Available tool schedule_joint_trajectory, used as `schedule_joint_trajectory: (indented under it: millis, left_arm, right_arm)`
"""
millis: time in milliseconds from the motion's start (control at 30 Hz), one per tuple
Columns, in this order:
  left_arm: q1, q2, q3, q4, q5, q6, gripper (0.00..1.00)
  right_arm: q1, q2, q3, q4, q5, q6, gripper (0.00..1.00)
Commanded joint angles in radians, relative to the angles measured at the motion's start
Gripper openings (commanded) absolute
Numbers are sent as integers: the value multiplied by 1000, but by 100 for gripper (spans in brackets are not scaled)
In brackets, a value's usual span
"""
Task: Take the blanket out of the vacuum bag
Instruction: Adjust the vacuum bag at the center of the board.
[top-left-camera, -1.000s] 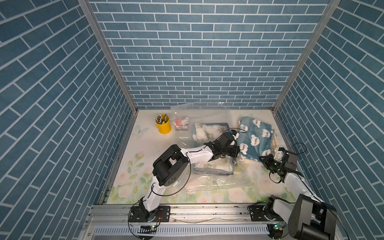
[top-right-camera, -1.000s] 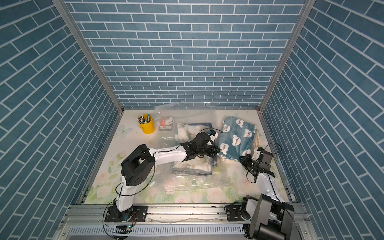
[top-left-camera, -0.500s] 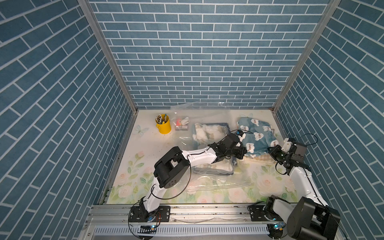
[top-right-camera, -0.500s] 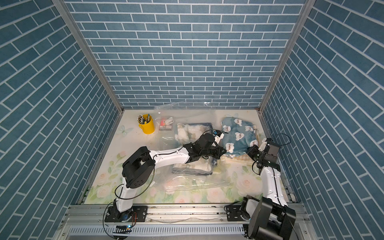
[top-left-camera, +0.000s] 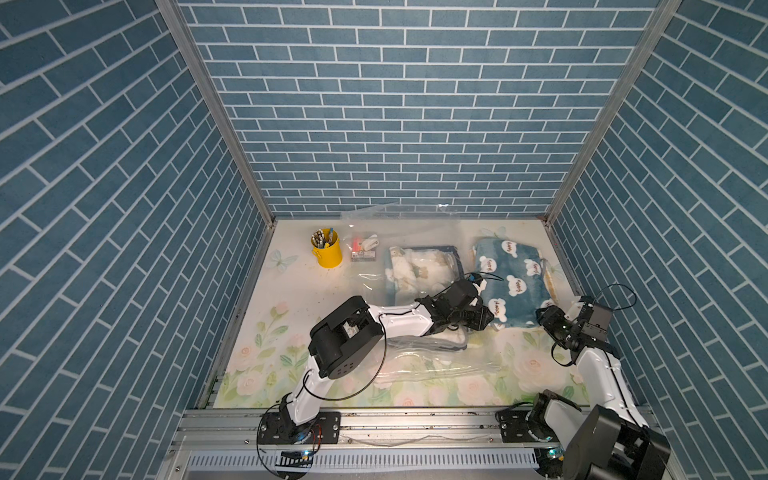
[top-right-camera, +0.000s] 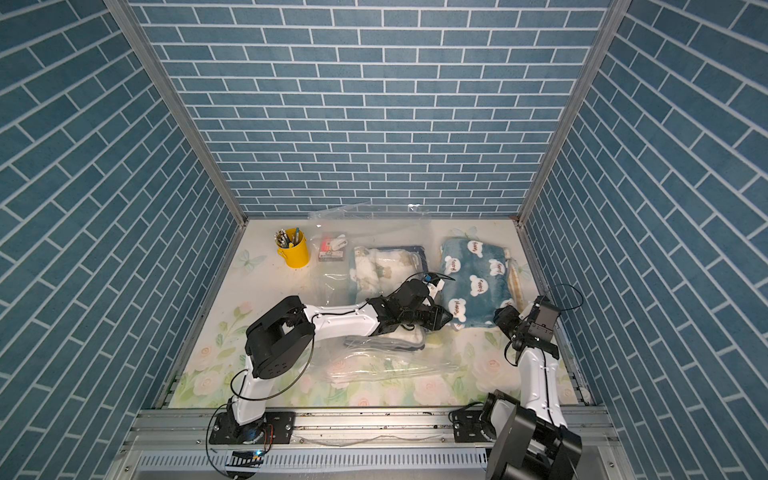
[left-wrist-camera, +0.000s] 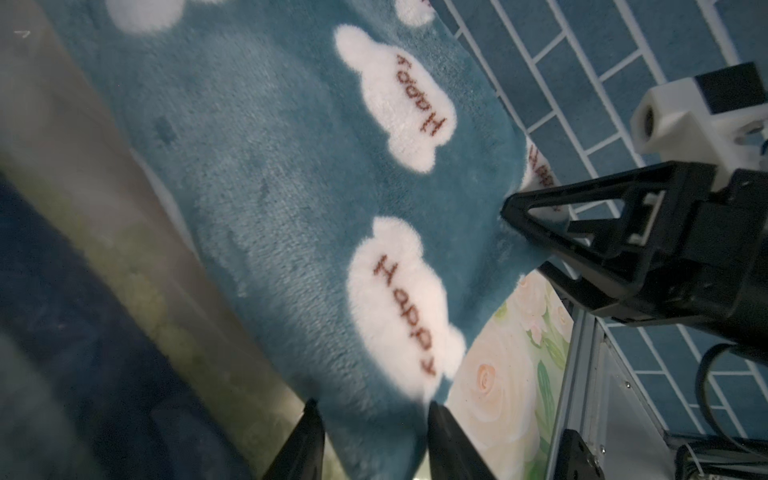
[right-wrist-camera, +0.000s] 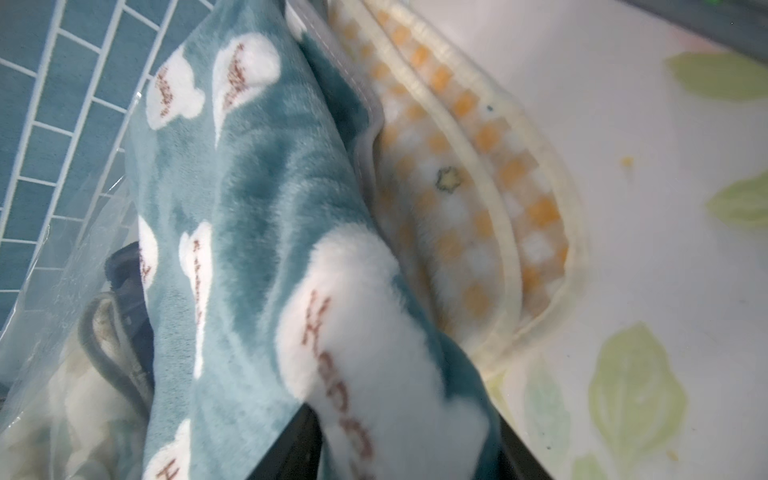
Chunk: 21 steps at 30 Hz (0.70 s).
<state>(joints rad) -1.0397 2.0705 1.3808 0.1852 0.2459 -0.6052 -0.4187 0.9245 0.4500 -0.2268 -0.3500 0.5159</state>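
Blanket (top-left-camera: 509, 282), blue fleece with white clouds reading "Happy", lies folded flat on the table (top-left-camera: 299, 299). It sits between the two end effectors and stretches away from them toward the back wall (top-left-camera: 395, 124). It looks to be out of the bag (top-left-camera: 415, 357), the clear crinkled plastic lying just beside the left end effector (left-wrist-camera: 371, 409). Whether the blanket's edge on that side still touches the plastic cannot be told. The task therefore seems as good as done, with perhaps only drawing the arms clear left. The left end effector is at the blanket's near corner on the bag side, its fingers spread with the fleece edge between them, not squeezed. The right end effector (left-wrist-camera: 523, 239) is at the other near corner, likewise spread around the fleece. A bear-print blanket (top-left-camera: 424, 266) is inside the bag, beyond the left end effector. A checked cloth (right-wrist-camera: 465, 195), yellow and white, shows from under the blanket beyond the right end effector.
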Motion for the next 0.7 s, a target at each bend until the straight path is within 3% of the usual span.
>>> schedule_joint_trajectory:
  millis: [0,100,200,300,500,600,667]
  left_arm:
    - [-3,-106,-41,-32,-26,23,72]
    - [-4,-175,-33,-88,-47,65,81]
    - [-5,-253,-35,-131,-82,99,84]
    - [-4,-322,10,-234,-156,149,84]
    - [6,-499,-70,-386,-399,142,85]
    - [23,-621,-212,-424,-523,81,86]
    - [56,-697,-313,-433,-523,27,86]
  right_arm:
    - [-5,-89,24,-58,57,-12,59]
    - [-5,-135,9,-50,51,2,60]
    - [-3,-133,47,-58,19,5,60]
    - [21,-137,80,-15,-90,45,59]
    - [296,-95,156,38,-58,112,59]
    - [438,-59,195,29,44,103,59]
    - [454,-57,198,10,79,95,59]
